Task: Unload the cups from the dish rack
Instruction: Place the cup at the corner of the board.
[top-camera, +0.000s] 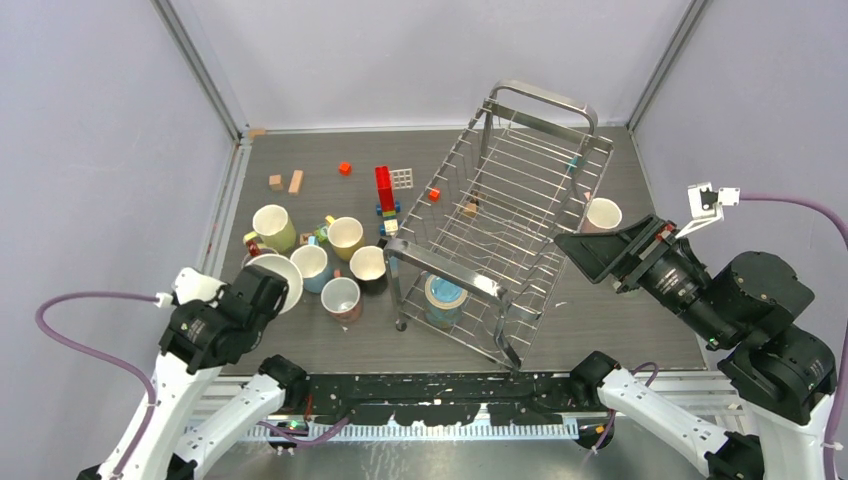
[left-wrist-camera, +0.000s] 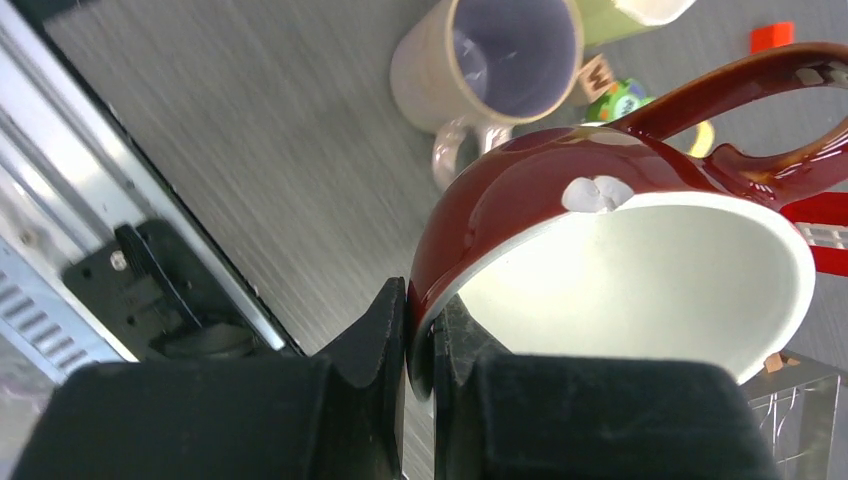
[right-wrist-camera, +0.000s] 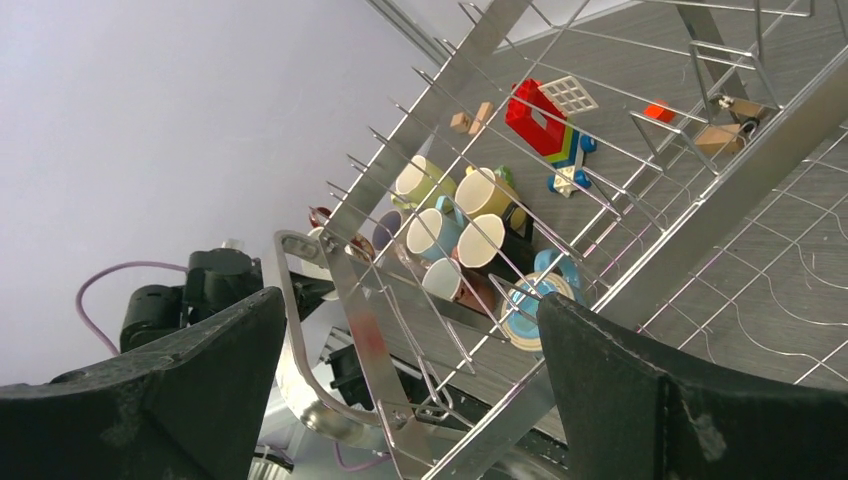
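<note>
The dish rack (top-camera: 505, 215) was a tall-sided basket of silver steel wire. It sat right of centre on the grey tabletop (top-camera: 300, 345). Its long axis ran on a diagonal from the near middle to the far right, with the loop handle (top-camera: 541, 98) at the far end. One blue-and-tan banded cup (top-camera: 443, 298) stood upside down inside it at the near end.

Left of the rack a cluster of cups stood mouth up on the tabletop: a yellow-green cup (top-camera: 272, 228), a yellow cup (top-camera: 345, 237), a light blue cup (top-camera: 311, 267), a black cup (top-camera: 368, 265) and a pinkish cup (top-camera: 341, 298). A pale cup (top-camera: 603, 214) stood just beside the rack's right side. Small toy blocks (top-camera: 384, 188) lay farther back.

The dark red cup (left-wrist-camera: 520, 190) was glossy outside and white inside, with a small white spot on its rim. It was at the near-left edge of the cluster. The left jaws were clenched on its rim, one pad inside the mouth and one against the outer wall. Its handle pointed away from the jaws and its mouth faced upward. Its base was clear of the tabletop.

The right jaws were spread wide and held nothing. They hung just beside the rack's right side and pointed toward it.
</note>
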